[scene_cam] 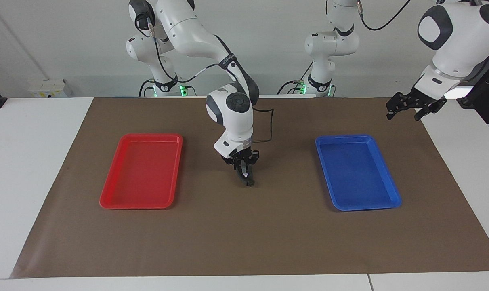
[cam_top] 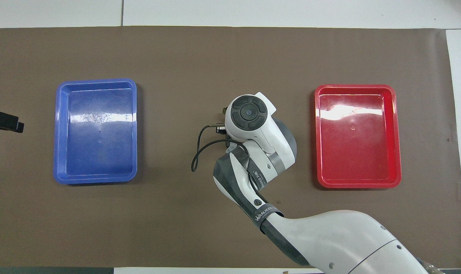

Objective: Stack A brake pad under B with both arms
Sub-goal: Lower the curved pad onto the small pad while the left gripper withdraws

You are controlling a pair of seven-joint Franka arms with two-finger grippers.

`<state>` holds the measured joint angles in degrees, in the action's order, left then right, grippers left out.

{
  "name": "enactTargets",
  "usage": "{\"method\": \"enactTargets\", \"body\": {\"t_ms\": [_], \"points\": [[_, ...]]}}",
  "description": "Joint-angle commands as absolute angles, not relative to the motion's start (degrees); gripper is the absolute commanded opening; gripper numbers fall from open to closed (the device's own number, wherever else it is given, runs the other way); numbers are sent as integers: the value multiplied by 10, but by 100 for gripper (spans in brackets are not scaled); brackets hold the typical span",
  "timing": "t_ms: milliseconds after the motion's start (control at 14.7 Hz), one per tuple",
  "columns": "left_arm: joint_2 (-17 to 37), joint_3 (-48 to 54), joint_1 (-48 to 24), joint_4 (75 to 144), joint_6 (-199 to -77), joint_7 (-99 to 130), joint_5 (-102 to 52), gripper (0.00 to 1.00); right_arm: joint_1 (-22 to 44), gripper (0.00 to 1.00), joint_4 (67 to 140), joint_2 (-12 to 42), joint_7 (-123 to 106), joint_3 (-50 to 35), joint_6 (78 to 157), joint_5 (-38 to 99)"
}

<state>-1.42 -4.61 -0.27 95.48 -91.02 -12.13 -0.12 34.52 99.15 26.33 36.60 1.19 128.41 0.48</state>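
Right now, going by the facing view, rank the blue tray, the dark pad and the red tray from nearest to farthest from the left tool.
1. blue tray: at the left arm's end of the table, closest to the raised, open left tool.
2. dark pad: mid-mat between the trays, gripped in the right tool.
3. red tray: at the right arm's end of the table.

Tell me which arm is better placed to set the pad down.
Right. The right gripper is shut on a dark pad low over the mat's middle; the left gripper waits open at the table's edge.
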Motion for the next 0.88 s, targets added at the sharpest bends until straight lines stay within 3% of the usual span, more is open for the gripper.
{"method": "enactTargets", "body": {"t_ms": [0, 340, 817], "points": [[20, -40, 5, 883, -852, -132, 0, 98, 351, 0, 990, 268, 381, 13, 1294, -10], [-18, -39, -3, 929, -846, -127, -2, 98, 354, 0, 1014, 264, 376, 13, 1317, -20], [-18, -35, -4, 935, -881, -110, -2, 98, 354, 0, 1025, 263, 374, 13, 1339, -25]]}}
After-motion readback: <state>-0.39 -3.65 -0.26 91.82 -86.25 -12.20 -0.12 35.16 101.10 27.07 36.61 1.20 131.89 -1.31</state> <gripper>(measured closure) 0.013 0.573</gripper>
